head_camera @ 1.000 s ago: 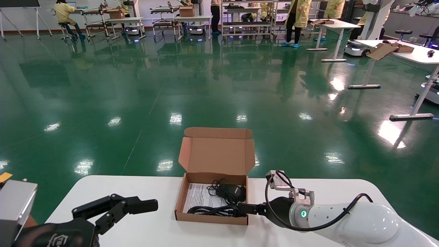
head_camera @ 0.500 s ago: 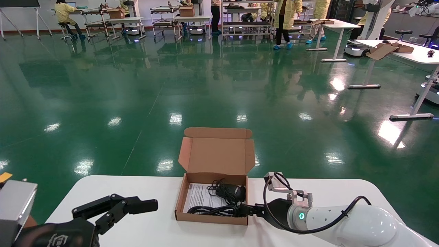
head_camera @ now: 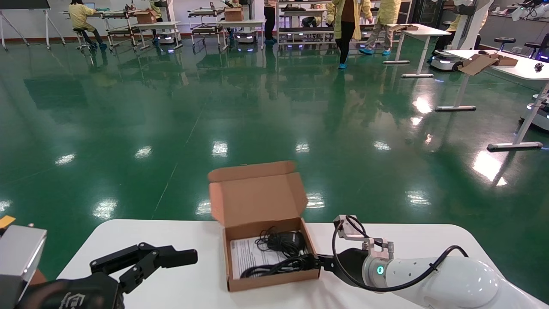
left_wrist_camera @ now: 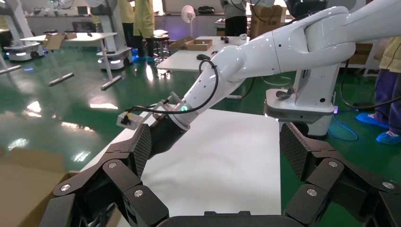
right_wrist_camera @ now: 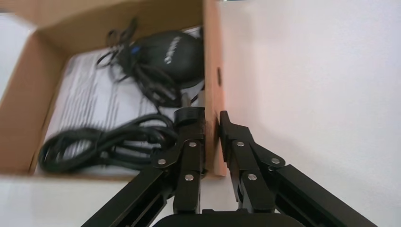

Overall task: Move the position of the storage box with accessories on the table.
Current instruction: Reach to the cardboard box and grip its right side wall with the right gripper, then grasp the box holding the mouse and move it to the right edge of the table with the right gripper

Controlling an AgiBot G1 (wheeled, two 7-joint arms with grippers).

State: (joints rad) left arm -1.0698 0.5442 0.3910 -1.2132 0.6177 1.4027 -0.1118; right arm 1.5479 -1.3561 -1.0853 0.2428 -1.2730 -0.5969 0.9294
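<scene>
The storage box (head_camera: 261,214) is an open brown cardboard mailer with its lid up, near the far middle of the white table (head_camera: 407,240), turned a little askew. Inside lie black cables (head_camera: 274,266), a black power adapter (head_camera: 283,241) and a white printed sheet (head_camera: 242,255). My right gripper (head_camera: 316,262) is shut on the box's right side wall (right_wrist_camera: 211,94), one finger inside, one outside. The adapter (right_wrist_camera: 172,49), cables (right_wrist_camera: 104,144) and sheet (right_wrist_camera: 90,99) show in the right wrist view. My left gripper (head_camera: 180,256) is open and empty over the table's left part.
The table's far edge runs just behind the box, with green floor beyond. Far off stand white desks (head_camera: 506,64), racks, cartons and people in yellow coats. In the left wrist view my right arm (left_wrist_camera: 246,61) reaches across the white table (left_wrist_camera: 227,156).
The box has turned a little, gripped by my right gripper. The lid now leans left. My left arm has not moved.
</scene>
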